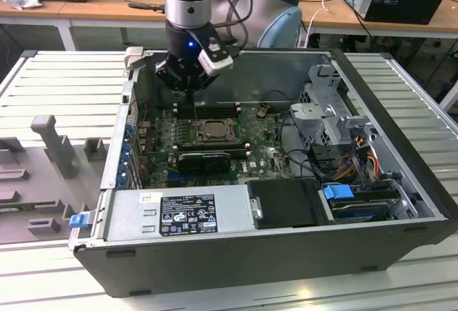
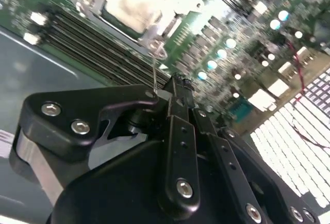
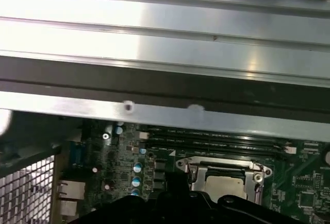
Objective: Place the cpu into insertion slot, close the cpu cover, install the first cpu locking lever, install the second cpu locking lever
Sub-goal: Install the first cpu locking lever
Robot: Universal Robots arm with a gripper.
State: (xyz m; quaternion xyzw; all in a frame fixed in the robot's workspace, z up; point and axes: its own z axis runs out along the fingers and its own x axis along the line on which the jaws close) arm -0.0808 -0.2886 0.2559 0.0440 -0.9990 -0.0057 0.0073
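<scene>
I'm holding my claw just beyond the slot's far edge, fingers together on a thin lever; cpu seated, cover down, levers unfinished.

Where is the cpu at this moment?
The cpu sits in the insertion slot on the green board inside the computer case, beside the long black memory slots; in the exterior view, the claw hangs just above it.
</scene>
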